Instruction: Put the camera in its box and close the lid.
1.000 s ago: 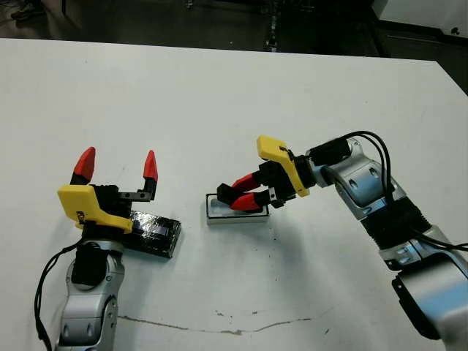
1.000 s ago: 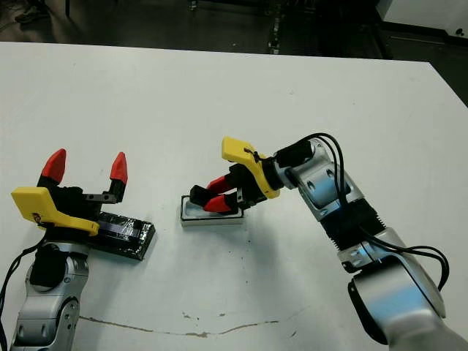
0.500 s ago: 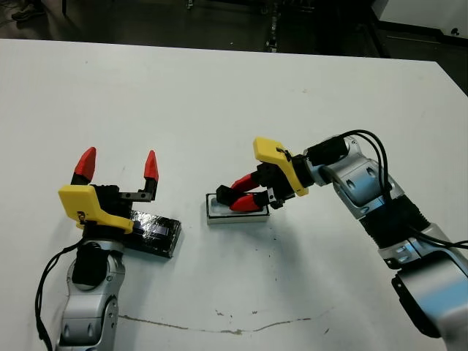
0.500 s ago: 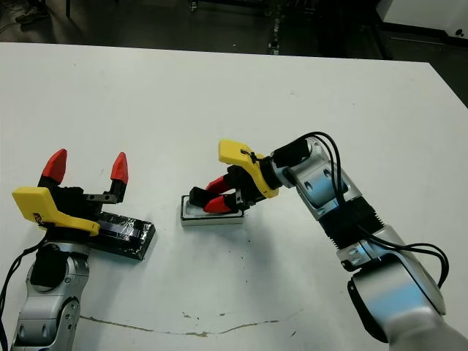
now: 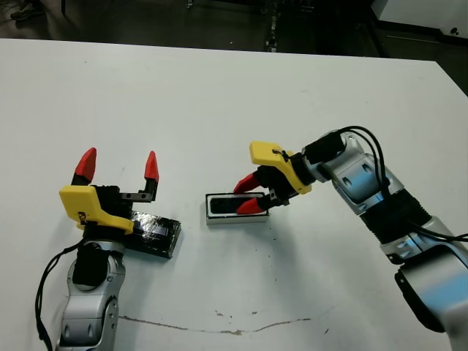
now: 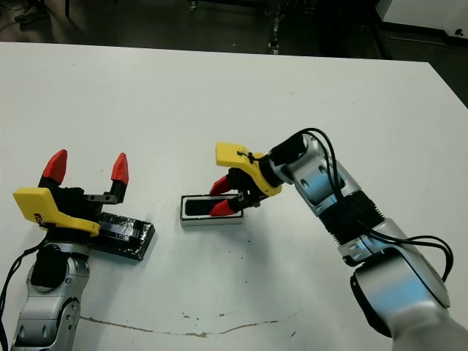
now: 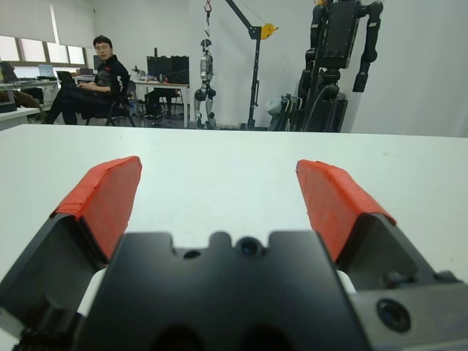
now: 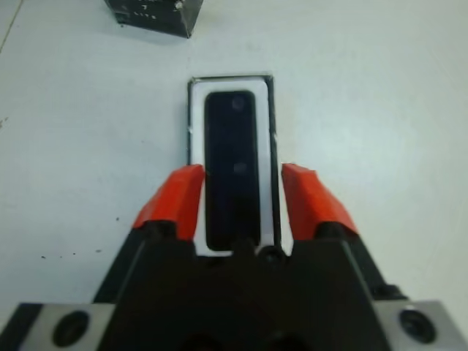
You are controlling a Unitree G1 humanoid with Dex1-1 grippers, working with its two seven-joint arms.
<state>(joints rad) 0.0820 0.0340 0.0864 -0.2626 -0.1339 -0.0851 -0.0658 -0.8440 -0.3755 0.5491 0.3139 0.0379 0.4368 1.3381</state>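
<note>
The camera (image 8: 231, 153), a narrow black bar, lies flat inside the box (image 5: 219, 219), a small white-rimmed tray near the table's middle. My right gripper (image 5: 246, 195) is open at the box's right end. Its red fingers (image 8: 179, 197) stand on either side of the box and hold nothing. The lid (image 5: 155, 234), flat and glossy black, rests on the table left of the box. My left gripper (image 5: 118, 164) hangs open just above the lid's left part, fingers pointing away from me, with nothing between them.
A thin dark crack (image 5: 219, 325) runs across the white table near its front edge. Beyond the far edge the floor is dark. The left wrist view shows a seated person (image 7: 91, 88) and stands (image 7: 333, 66) past the table.
My right gripper has opened and drawn back a little to the right. The camera it held now lies in the box. The left arm has not moved.
</note>
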